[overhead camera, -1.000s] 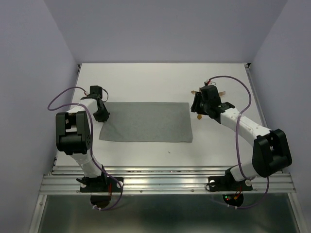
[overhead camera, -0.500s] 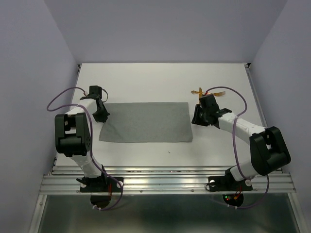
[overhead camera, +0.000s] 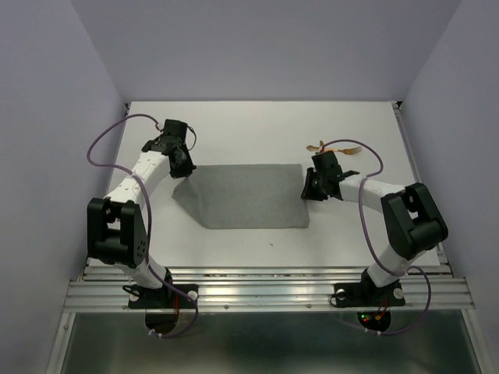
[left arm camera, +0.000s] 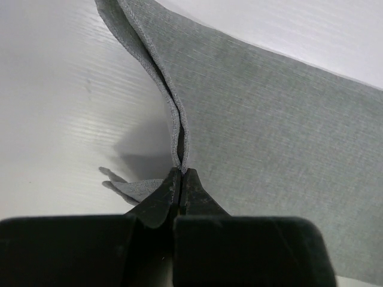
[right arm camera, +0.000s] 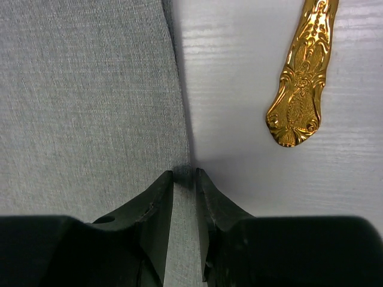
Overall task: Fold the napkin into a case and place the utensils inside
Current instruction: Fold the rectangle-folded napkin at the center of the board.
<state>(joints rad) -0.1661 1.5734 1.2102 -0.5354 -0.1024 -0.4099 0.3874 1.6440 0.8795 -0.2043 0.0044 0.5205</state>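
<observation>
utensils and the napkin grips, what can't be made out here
Utensils, top view: too small to tell the fork from the other piece.
Right wrist view: only one gold handle shows; the top edge cuts off the rest.
Right gripper: jaws straddle the napkin edge; whether they pinch it is unclear.
Left wrist view: the left gripper hides the cloth it pinches.

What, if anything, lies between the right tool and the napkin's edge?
Nothing visible. The right tool straddles the right edge of the napkin, with cloth in its narrow gap. The golden utensil handle lies apart, off to the side on the bare table.
</observation>
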